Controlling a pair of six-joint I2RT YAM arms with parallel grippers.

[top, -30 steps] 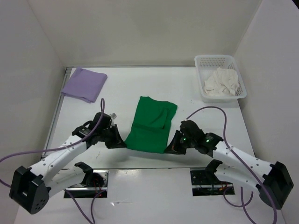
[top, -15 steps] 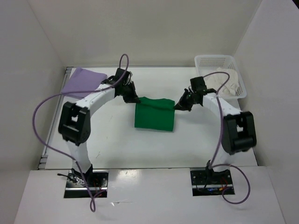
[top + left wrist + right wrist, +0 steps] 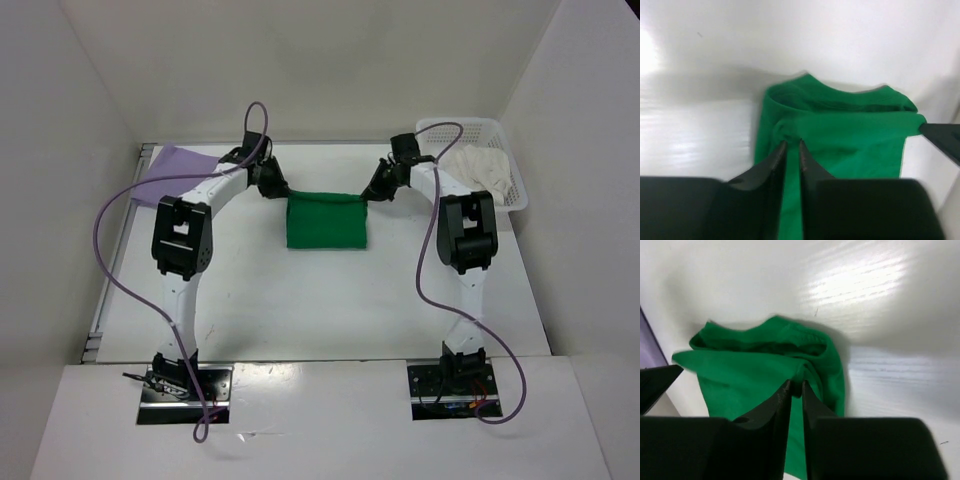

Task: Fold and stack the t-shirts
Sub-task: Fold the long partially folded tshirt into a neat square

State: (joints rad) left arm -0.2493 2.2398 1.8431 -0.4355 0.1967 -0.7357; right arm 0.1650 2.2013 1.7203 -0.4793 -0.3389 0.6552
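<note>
We see the table (image 3: 250,300) bearing the green t-shirt (image 3: 326,225), folded. The basket (image 3: 455,127), right of and beyond it, holds the cream t-shirt (image 3: 480,170). The lavender t-shirt (image 3: 170,165) lies left of and beyond it. The left gripper (image 3: 792,144) is at its far-left corner and the right gripper (image 3: 796,384) at its far-right. Both jaws are nearly together; they're pinching cloth.

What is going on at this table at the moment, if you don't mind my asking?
Two robot arms are folding shirts. The left gripper is at the far left corner of the green shirt, the right gripper at its far right corner, and the shirt lies folded on the table. Cloth bunches at the tips of both; they grip it. A lavender shirt lies folded at far left; a white shirt sits crumpled in the basket.
</note>
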